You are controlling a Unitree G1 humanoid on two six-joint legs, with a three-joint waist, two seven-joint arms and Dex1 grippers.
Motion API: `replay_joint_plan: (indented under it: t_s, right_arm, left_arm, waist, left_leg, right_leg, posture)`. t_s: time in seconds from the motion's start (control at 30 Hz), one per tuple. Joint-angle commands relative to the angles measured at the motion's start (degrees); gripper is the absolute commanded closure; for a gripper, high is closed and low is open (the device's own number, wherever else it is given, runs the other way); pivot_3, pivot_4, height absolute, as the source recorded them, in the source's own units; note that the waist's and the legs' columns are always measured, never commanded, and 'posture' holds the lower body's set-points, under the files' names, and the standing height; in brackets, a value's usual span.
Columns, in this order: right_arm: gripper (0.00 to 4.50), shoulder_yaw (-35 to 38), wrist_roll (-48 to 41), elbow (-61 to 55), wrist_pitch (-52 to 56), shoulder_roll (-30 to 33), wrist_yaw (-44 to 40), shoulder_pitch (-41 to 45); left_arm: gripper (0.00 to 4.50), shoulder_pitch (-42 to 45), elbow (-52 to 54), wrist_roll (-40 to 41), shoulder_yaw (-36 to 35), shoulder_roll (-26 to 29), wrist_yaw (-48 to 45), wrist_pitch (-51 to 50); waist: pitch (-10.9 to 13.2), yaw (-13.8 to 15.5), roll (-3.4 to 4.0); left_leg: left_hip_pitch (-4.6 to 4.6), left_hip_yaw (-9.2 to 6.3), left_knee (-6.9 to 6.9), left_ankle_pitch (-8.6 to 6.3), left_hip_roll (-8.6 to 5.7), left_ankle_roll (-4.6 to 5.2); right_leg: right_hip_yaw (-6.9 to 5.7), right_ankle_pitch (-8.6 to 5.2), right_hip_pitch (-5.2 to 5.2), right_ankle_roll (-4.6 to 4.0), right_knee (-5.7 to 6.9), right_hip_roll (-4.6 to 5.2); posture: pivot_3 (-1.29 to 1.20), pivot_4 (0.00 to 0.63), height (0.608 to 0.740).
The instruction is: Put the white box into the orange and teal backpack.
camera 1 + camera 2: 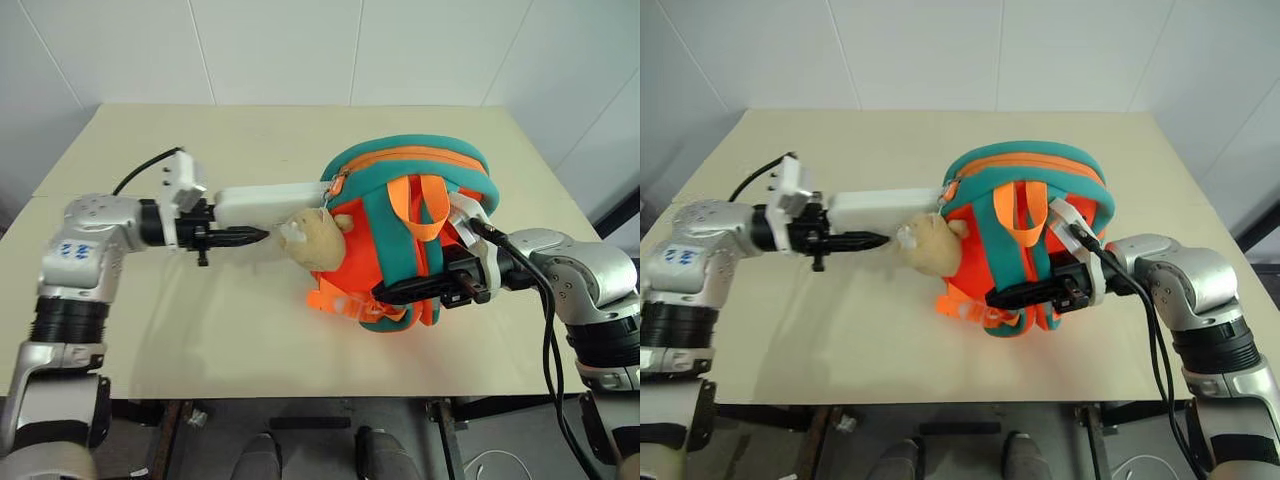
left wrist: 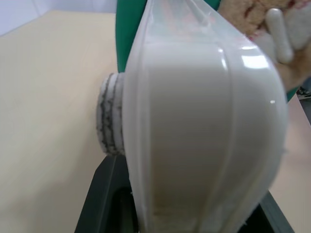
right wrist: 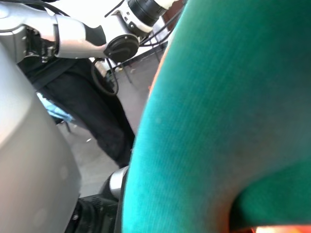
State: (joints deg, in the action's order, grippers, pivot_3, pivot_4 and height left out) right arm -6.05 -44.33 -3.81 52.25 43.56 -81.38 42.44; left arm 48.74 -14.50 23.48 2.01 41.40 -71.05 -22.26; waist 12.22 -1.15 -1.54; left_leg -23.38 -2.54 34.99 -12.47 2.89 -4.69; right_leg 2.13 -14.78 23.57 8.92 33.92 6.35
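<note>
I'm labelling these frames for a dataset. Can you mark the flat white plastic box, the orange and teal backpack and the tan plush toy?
flat white plastic box (image 1: pixel 262 203), left eye view, lid's top face.
orange and teal backpack (image 1: pixel 368 240), left eye view, orange front panel.
tan plush toy (image 1: pixel 928 245), right eye view, its body.

Two arms clad in rounded silver-grey metallic shells, split by black ribbed joint rings. Left arm's upper shell carries a small blue marking. Left gripper: slim black fingers, black knuckle block, a white boxy camera module on the wrist, thin black cable looping off it. Right gripper: long flat black fingers, white bracket at the wrist, thick black cable trailing down the near-right side.
</note>
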Motion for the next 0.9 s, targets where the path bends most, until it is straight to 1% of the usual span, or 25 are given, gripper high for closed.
replay_joint_plan:
  t_s: [0.03,0.1,0.27,0.5,0.6,0.67,0.77,0.83,0.9]
  right_arm:
    - [4.49,0.66,0.03,-0.90,-1.16,-0.23,-0.42,0.65]
    - [4.49,0.55,0.05,-1.56,-1.36,-0.47,-0.27,-0.02]
    - [4.49,0.57,-0.26,-2.59,-1.56,-1.91,0.89,-0.90]
    - [4.49,0.55,-0.73,-3.99,-1.43,-3.29,2.00,-1.87]
    - [4.49,0.68,-0.84,-4.20,-1.38,-3.69,2.29,-2.27]
    - [4.50,0.66,-0.85,-4.31,-1.40,-3.96,2.43,-2.52]
    - [4.50,0.80,-1.10,-4.82,-1.22,-4.08,2.57,-3.16]
    - [4.50,0.83,-1.02,-4.69,-1.25,-4.02,2.52,-3.21]
    - [4.50,0.80,-0.82,-4.33,-1.42,-3.89,2.39,-3.15]
  left_arm:
    - [3.22,4.95,-1.94,-3.41,4.90,-1.51,-2.90,-0.70]
    - [3.22,9.09,-5.05,-4.30,6.87,-3.89,-4.24,-1.59]
    - [3.22,18.52,-15.66,-8.24,8.97,-12.01,-2.00,0.11]
    - [3.22,22.41,-24.14,-10.89,8.61,-19.56,-0.27,3.91]
    - [3.22,22.16,-26.04,-13.55,9.60,-20.56,1.43,6.39]
    - [2.50,21.73,-26.14,-13.79,9.24,-20.91,1.33,6.71]
    - [1.66,20.26,-23.36,-12.60,7.12,-19.62,1.73,5.34]
    - [1.01,18.88,-21.22,-12.63,6.60,-17.12,0.37,5.70]
    - [0.47,17.39,-19.21,-12.21,5.88,-14.27,-1.30,5.63]
  waist:
    - [0.00,-0.15,0.00]
    - [0.00,-0.31,0.00]
    - [0.01,-0.34,-0.01]
    - [0.02,-0.38,0.01]
    - [0.02,-0.31,0.01]
    - [0.02,-0.34,0.01]
    - [0.02,-0.41,0.01]
    - [0.02,-0.53,0.01]
    - [0.02,-0.73,0.02]
  left_leg:
    - [0.00,0.00,-0.01,0.00,0.00,0.00]
    - [-0.01,-0.01,-0.01,0.00,0.00,0.00]
    - [-0.05,-0.01,0.02,-0.02,0.00,0.03]
    - [-0.10,-0.01,0.01,-0.06,0.00,0.09]
    - [-0.16,-0.01,0.07,-0.07,-0.01,0.08]
    - [-0.14,-0.01,0.08,-0.07,-0.01,0.08]
    - [-0.12,-0.01,0.09,-0.06,-0.01,0.07]
    - [-0.11,-0.01,0.10,-0.06,0.00,0.07]
    - [-0.09,0.00,0.09,-0.06,0.00,0.07]
  right_leg:
    - [0.00,0.00,0.01,0.00,0.01,-0.01]
    - [0.01,-0.01,0.02,0.01,0.01,-0.01]
    - [0.02,-0.02,0.02,0.04,-0.01,-0.02]
    - [0.04,-0.09,0.11,0.14,0.04,-0.02]
    - [0.04,-0.08,0.10,0.16,0.03,-0.02]
    - [0.05,-0.08,0.09,0.16,0.03,-0.02]
    - [0.05,-0.08,0.09,0.16,0.07,-0.02]
    - [0.06,-0.08,0.09,0.16,0.07,-0.02]
    - [0.07,-0.08,0.10,0.16,0.09,-0.03]
  posture:
    - [0.00,0.150,0.740]
    - [0.00,0.150,0.740]
    - [0.00,0.150,0.740]
    - [0.00,0.150,0.740]
    - [0.00,0.150,0.740]
    - [0.00,0.150,0.740]
    - [0.00,0.150,0.740]
    - [0.00,0.150,0.740]
    - [0.00,0.150,0.740]
